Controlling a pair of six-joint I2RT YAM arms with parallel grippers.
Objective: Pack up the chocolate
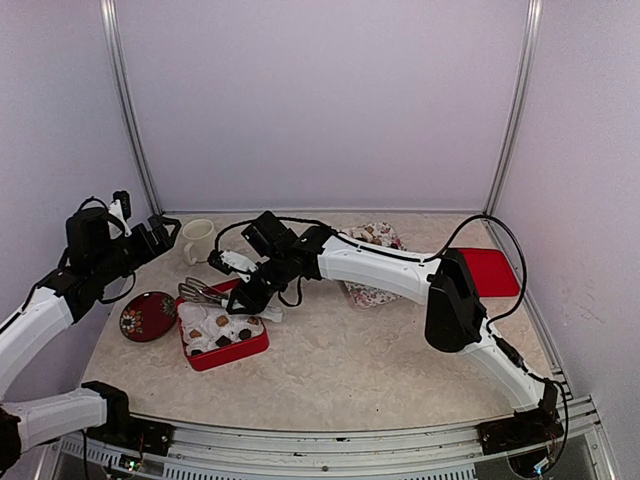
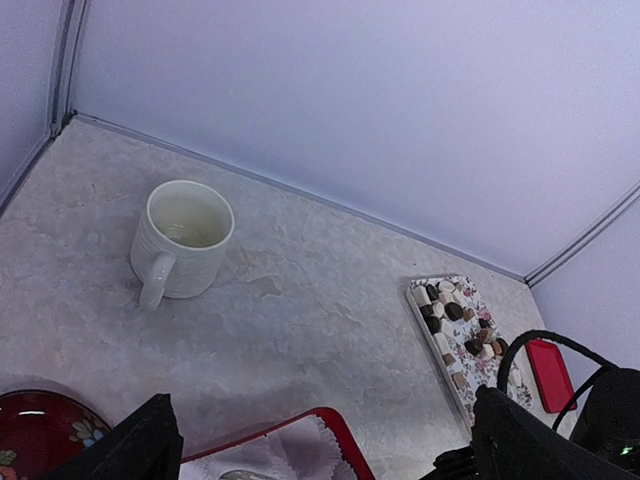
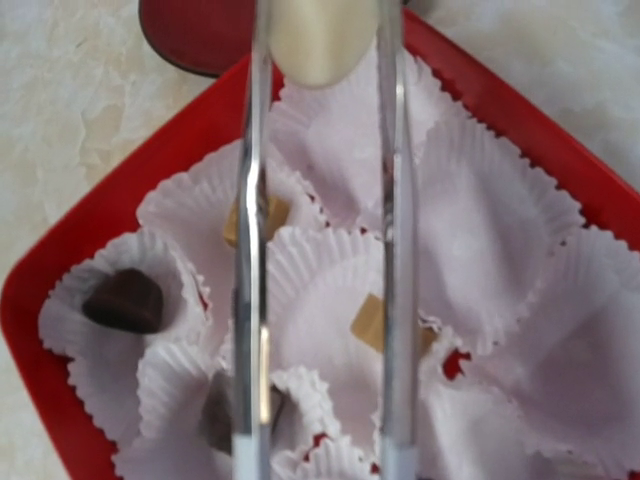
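Note:
My right gripper [image 1: 251,288] is partly open around metal tongs [image 1: 200,293] and holds them over the red box [image 1: 232,353]. In the right wrist view the two tong arms [image 3: 250,250] run up the frame, with a cream-white chocolate [image 3: 315,40] pinched at their tips. The box rim [image 3: 110,205] holds white paper cups containing a dark chocolate [image 3: 123,300] and tan pieces [image 3: 370,322]. More chocolates lie on the floral tray [image 2: 497,388], partly hidden behind the right arm in the top view [image 1: 372,294]. My left gripper [image 1: 165,232] is open and empty, raised left of the box.
A cream mug [image 1: 197,240] stands at the back left and also shows in the left wrist view [image 2: 185,238]. A dark red oval dish [image 1: 147,316] lies left of the box. A red lid [image 1: 495,270] lies at the right, near the wall.

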